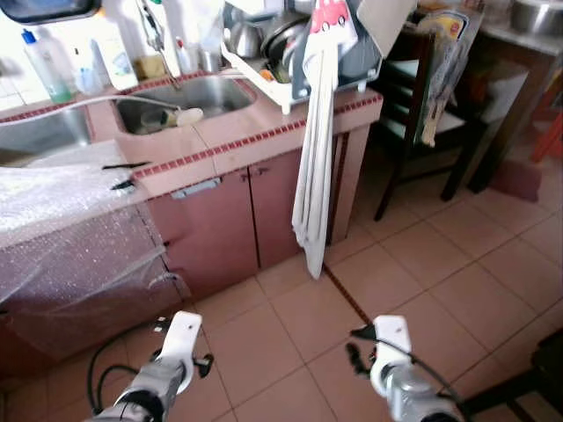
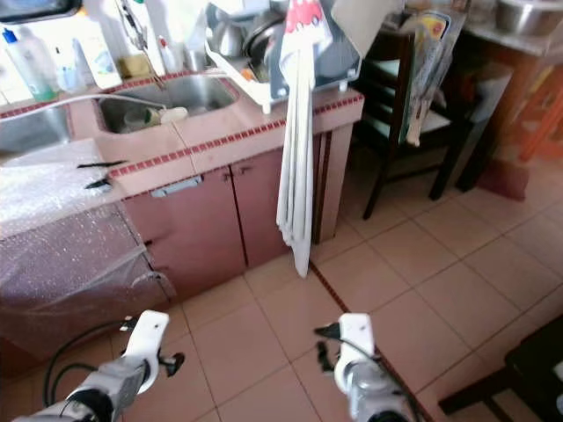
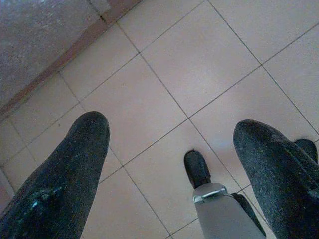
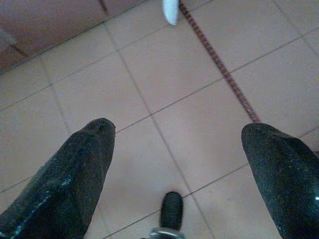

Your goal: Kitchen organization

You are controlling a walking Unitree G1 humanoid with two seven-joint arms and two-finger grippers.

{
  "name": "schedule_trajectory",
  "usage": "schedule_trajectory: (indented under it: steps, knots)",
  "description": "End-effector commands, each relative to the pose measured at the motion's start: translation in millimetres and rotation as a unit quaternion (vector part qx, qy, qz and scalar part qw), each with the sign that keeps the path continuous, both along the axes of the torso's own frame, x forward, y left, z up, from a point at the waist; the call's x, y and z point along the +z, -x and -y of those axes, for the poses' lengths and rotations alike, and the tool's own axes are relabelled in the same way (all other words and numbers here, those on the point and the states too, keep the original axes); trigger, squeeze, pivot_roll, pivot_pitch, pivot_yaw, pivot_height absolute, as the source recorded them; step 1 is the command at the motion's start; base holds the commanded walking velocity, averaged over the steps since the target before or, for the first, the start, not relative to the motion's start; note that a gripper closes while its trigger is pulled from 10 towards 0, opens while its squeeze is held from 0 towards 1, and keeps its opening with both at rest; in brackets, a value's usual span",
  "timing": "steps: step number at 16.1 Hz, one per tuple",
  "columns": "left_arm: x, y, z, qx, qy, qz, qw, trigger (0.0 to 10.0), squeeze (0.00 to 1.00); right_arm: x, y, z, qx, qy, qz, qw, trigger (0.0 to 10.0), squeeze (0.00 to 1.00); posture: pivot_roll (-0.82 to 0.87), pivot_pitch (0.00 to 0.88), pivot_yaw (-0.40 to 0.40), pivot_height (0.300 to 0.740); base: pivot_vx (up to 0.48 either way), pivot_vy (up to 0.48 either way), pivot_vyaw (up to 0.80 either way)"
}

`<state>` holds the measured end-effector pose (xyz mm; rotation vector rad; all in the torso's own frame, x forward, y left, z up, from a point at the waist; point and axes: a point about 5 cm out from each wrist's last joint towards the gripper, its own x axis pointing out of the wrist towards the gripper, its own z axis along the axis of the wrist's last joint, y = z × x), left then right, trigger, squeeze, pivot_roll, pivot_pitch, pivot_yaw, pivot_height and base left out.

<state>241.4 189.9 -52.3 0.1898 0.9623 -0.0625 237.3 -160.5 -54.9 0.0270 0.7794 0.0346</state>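
While plastic wrap (image 1: 62, 220) drapes the counter (image 1: 237, 132) at left, a sink (image 1: 189, 98), a dish rack (image 1: 290, 53) and a hanging white cloth (image 1: 314, 167) follow rightward; the left gripper (image 3: 174, 164) and right gripper (image 4: 174, 159) hang spread apart over the tiled floor (image 1: 422, 272).

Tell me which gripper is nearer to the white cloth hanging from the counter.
Right. The right gripper hangs low over the floor tiles, just past the bottom end of the white cloth. The left gripper hangs further away, before the plastic-covered cabinet.
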Motion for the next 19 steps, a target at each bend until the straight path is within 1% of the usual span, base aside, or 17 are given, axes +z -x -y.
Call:
schedule_trajectory:
  steps: [1,4,5,8,9,10,12,13,15,17,19]
  knots:
    - [1.0,-0.6,-4.1,0.011,-0.001,0.002,1.000,10.0,0.00,-0.6,0.7,-1.1,0.000,-0.001,-0.002,1.000,10.0,0.00,-0.10,0.000,0.043,0.740,0.000,0.000,0.00]
    - [1.1,-0.6,-5.5,0.020,-0.009,-0.001,1.000,10.0,0.00,-0.4,0.3,-0.1,0.003,0.001,-0.003,1.000,10.0,0.00,-0.09,0.000,0.032,0.740,0.000,0.000,0.00]
    - [0.7,-0.1,-5.3,0.018,-0.015,-0.009,1.000,10.0,0.00,0.0,-0.2,1.1,0.010,0.007,-0.003,1.000,10.0,0.00,-0.08,0.000,0.012,0.740,0.000,0.000,0.00]
    - [1.7,-3.3,2.0,0.025,-0.001,-0.010,1.000,10.0,0.00,1.1,-1.5,6.0,0.039,0.025,-0.007,0.999,10.0,0.00,-0.04,0.000,-0.061,0.740,0.000,0.000,0.00]
    - [1.6,-3.3,3.4,0.026,0.002,-0.009,1.000,10.0,0.00,1.4,-1.8,6.8,0.043,0.028,-0.008,0.999,10.0,0.00,-0.04,0.000,-0.061,0.740,0.000,0.000,0.00]
    - [-0.4,-0.5,3.6,0.049,0.010,-0.010,0.999,10.0,0.00,2.3,-3.0,10.7,0.045,0.034,-0.010,0.998,10.0,0.00,-0.03,0.000,-0.079,0.740,0.000,0.000,0.00]
    - [-1.2,0.7,3.6,0.053,0.015,-0.013,0.998,10.0,0.00,3.2,-4.2,13.3,0.045,0.040,-0.011,0.998,10.0,0.00,-0.04,0.000,-0.072,0.740,0.000,0.000,0.00]
    - [-0.8,0.0,4.9,0.036,0.012,-0.014,0.999,10.0,0.00,4.1,-5.4,14.5,0.038,0.039,-0.010,0.998,10.0,0.00,-0.05,0.000,-0.060,0.740,0.000,0.000,-0.80]
    - [0.2,-1.8,6.1,0.025,0.006,-0.013,1.000,10.0,0.00,3.3,-4.5,12.6,0.032,0.035,-0.009,0.999,10.0,0.00,-0.06,0.000,-0.035,0.740,0.000,0.000,-0.80]
    - [2.5,-5.6,9.2,-0.009,-0.009,-0.009,1.000,10.0,0.00,-0.3,0.8,10.6,0.027,0.031,-0.014,0.999,10.0,0.00,-0.08,0.000,-0.018,0.740,0.000,0.000,-0.80]
    - [3.7,-7.4,10.1,-0.017,-0.014,-0.007,1.000,10.0,0.00,-3.2,5.1,10.2,0.019,0.026,-0.018,0.999,10.0,0.00,-0.10,0.000,0.008,0.740,0.000,0.000,-0.80]
